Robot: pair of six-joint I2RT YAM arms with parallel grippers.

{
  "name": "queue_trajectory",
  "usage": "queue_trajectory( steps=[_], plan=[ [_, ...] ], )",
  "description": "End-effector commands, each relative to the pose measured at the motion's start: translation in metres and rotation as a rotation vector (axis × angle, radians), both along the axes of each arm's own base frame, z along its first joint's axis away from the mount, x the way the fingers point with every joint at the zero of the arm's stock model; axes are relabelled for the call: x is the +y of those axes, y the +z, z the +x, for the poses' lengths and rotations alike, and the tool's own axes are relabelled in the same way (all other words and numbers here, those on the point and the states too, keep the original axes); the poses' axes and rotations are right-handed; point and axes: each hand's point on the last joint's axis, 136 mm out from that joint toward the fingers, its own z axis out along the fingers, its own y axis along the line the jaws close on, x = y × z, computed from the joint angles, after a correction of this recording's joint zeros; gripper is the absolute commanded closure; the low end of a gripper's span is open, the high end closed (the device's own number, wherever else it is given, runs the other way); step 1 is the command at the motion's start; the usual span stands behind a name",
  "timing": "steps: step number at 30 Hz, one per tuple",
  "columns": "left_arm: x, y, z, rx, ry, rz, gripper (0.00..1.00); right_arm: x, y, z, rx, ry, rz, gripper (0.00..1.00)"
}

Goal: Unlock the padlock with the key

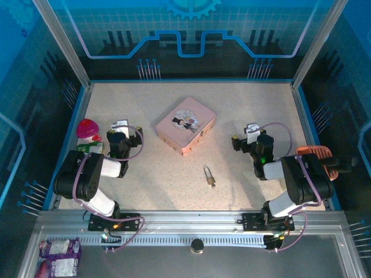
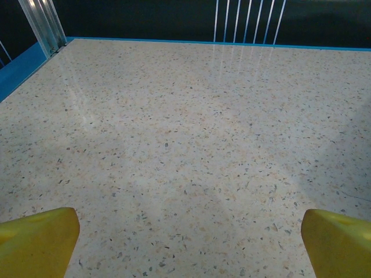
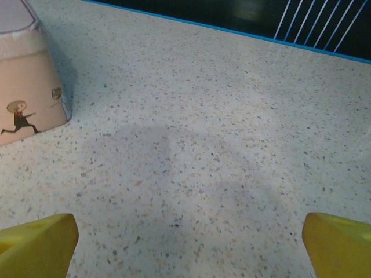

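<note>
The padlock, tiny with a brass body and a thin silver shackle, lies flat on the speckled table in front of the middle, between the two arms. The key is too small to make out; I cannot tell where it lies. My left gripper rests low at the left, well away from the padlock, and in the left wrist view the left gripper is open over bare table. My right gripper is moving at the right, and the right wrist view has the right gripper open too, with nothing between its yellow fingers.
A pink tin with a cartoon couple sits behind the padlock; its corner is ahead and left of the right gripper. A red-pink object and a green packet lie at the left edge, an orange object at the right edge.
</note>
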Motion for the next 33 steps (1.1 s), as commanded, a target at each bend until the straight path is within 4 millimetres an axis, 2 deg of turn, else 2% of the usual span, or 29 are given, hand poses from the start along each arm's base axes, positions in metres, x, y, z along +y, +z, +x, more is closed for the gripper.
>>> queue_trajectory(
  steps=[1,4,33],
  plan=[
    [-0.0003,0.0086,0.0030,-0.025,-0.006,-0.014,0.01,-0.0105,0.0173,0.0184,-0.021,-0.053,0.064,0.00],
    [-0.0007,0.0083,0.0030,-0.025,-0.007,-0.015,0.01,-0.0166,0.0193,0.0189,-0.035,-0.079,0.072,0.00],
    [-0.0009,0.0082,0.0027,-0.024,-0.008,-0.013,0.01,-0.0104,0.0191,0.0182,-0.035,-0.050,0.058,0.00]
  ],
)
